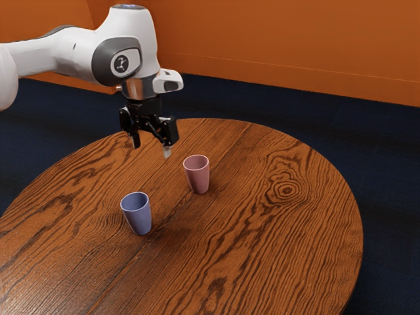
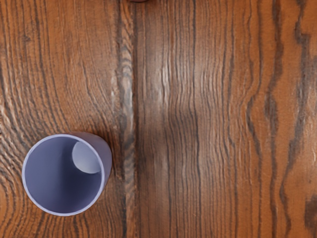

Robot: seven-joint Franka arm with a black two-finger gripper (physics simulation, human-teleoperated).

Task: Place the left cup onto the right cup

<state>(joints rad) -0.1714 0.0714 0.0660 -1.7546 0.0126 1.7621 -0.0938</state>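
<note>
A lavender-blue cup [image 1: 136, 212] stands upright on the round wooden table [image 1: 275, 249], toward the exterior view's left. A pink cup [image 1: 197, 173] stands upright a short way to its right and farther back. My black gripper [image 1: 151, 146] hangs open above the table, behind the blue cup and left of the pink one, with nothing between its fingers. In the wrist view I look straight down into the blue cup [image 2: 65, 173], which is hollow, and a sliver of the pink cup [image 2: 138, 1] shows at the picture's edge.
Wood grain [image 2: 213, 124] spreads around both cups, with wide free room toward the exterior view's right and front. Beyond the table's edge lie a dark blue floor [image 1: 367, 131] and an orange wall [image 1: 295, 33].
</note>
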